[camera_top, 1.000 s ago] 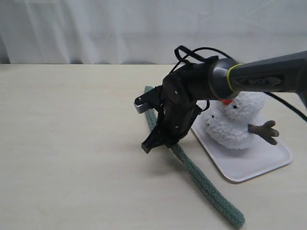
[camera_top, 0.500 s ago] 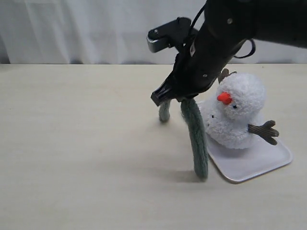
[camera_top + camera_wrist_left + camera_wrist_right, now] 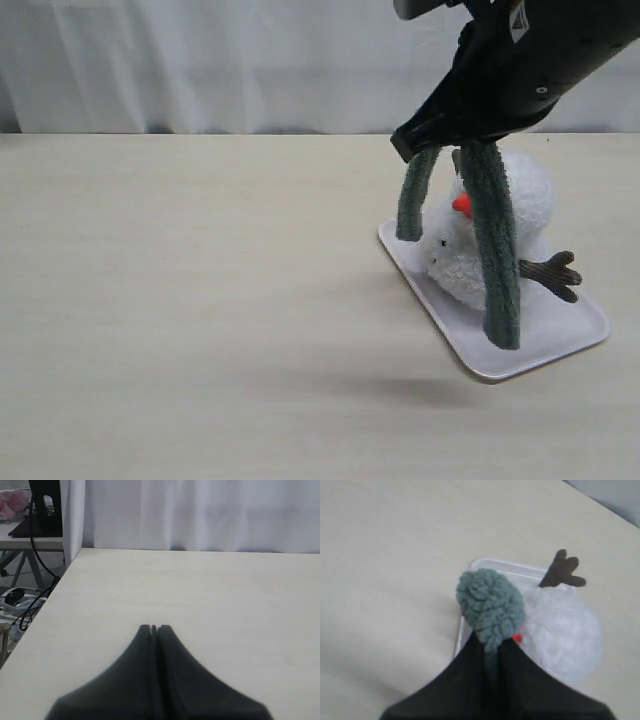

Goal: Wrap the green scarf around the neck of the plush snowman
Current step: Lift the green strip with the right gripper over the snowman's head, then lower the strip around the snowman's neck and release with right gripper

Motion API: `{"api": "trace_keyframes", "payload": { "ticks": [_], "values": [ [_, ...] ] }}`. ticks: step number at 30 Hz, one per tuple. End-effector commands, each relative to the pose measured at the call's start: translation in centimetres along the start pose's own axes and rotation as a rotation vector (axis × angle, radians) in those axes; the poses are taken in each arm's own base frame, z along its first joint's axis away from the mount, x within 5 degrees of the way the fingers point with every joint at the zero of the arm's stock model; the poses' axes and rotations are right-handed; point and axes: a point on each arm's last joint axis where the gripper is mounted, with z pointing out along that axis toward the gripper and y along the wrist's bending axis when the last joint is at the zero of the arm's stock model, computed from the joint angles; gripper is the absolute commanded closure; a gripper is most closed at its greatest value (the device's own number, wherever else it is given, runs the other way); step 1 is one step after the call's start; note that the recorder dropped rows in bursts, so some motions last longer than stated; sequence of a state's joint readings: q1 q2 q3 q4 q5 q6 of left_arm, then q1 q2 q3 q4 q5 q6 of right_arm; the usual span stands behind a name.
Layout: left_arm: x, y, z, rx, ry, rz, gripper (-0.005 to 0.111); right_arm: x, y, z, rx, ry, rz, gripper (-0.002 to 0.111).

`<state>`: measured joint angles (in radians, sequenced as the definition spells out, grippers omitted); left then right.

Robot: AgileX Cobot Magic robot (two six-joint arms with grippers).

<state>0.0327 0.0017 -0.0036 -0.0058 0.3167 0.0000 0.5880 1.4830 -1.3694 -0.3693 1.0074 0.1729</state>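
Right gripper (image 3: 445, 140) clenched on green scarf (image 3: 497, 250) mid-length, tails dangling straight down just in front of plush snowman (image 3: 530, 200). Left gripper (image 3: 155, 628) pinched shut, empty, snowman nowhere in its view.

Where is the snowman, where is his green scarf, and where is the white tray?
Snowman (image 3: 528, 192): exterior view, on the fluffy white head.
Scarf (image 3: 496, 260): exterior view, on the longer hanging strand.
Tray (image 3: 560, 332): exterior view, on a bare patch near its right corner.
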Motion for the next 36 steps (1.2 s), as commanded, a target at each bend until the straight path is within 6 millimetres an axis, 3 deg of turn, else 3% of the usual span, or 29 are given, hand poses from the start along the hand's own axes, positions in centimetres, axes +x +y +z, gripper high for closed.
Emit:
{"api": "trace_keyframes", "payload": {
  "ticks": [1,5,13,17,21,27,36],
  "values": [
    [0.0,0.0,0.0,0.000,-0.007,-0.004,0.107,1.0,-0.8,1.1,0.118,0.012,0.018,0.104],
    [0.0,0.0,0.0,0.000,-0.007,-0.004,0.107,1.4,-1.0,2.3,0.192,-0.055,0.112,0.104],
    [0.0,0.0,0.0,0.000,-0.007,-0.004,0.107,0.0,0.3,2.9,0.060,-0.261,0.175,0.104],
    [0.0,0.0,0.0,0.000,-0.007,-0.004,0.107,0.5,-1.1,3.6,0.150,-0.212,0.147,0.104],
    [0.0,0.0,0.0,0.000,-0.007,-0.004,0.107,2.1,-3.8,5.0,0.207,-0.149,0.253,0.104],
    [0.0,0.0,0.0,0.000,-0.007,-0.004,0.107,4.3,-6.1,6.9,0.229,-0.118,0.345,0.104],
    [0.0,0.0,0.0,0.000,-0.007,-0.004,0.107,6.0,-7.3,8.5,0.238,-0.105,0.339,0.104]
  ]
}}
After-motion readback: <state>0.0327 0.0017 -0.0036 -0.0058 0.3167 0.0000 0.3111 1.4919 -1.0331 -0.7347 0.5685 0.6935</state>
